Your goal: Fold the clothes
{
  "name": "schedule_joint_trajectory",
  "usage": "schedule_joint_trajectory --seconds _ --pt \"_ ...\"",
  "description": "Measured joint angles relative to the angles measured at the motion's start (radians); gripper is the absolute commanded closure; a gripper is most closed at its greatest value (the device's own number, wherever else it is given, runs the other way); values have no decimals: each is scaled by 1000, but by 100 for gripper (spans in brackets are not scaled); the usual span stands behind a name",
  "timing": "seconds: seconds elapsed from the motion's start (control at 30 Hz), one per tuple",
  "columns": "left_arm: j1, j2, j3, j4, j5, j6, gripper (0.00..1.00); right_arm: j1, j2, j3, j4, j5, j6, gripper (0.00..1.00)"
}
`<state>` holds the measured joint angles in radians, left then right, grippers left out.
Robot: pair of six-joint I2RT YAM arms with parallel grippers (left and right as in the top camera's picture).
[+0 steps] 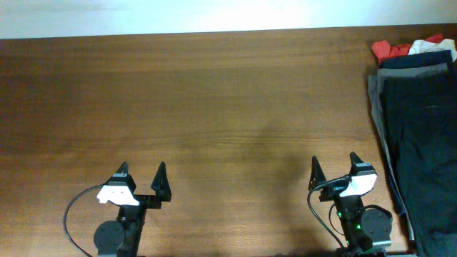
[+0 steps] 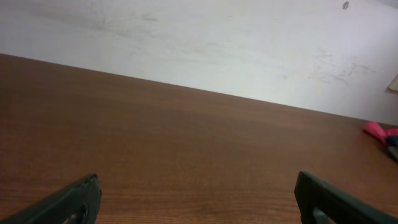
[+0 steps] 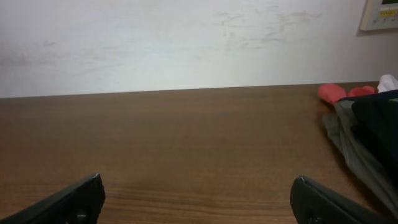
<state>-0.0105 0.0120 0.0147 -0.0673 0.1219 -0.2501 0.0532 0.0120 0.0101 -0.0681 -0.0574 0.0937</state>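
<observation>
A stack of clothes lies at the table's right edge. The black shorts [image 1: 428,135] are on top, over a grey garment [image 1: 376,93], with navy [image 1: 418,61], red [image 1: 382,48] and white [image 1: 427,46] pieces at the far end. The stack also shows in the right wrist view [image 3: 373,127], and its red piece in the left wrist view [image 2: 376,130]. My left gripper [image 1: 143,171] is open and empty at the near left. My right gripper [image 1: 333,165] is open and empty at the near right, just left of the stack. Both sets of fingertips [image 2: 196,193] [image 3: 198,196] frame bare wood.
The brown wooden table [image 1: 214,107] runs to a white wall at the far edge. A beige wall fixture [image 3: 380,14] hangs at upper right in the right wrist view. Cables loop beside each arm base.
</observation>
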Motion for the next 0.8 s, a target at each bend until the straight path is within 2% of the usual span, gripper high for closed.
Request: schedule_joint_trajectory --seconds 0.8 --pt "0 17 0 0 -3 0 1 8 36 0 0 -4 -1 1"
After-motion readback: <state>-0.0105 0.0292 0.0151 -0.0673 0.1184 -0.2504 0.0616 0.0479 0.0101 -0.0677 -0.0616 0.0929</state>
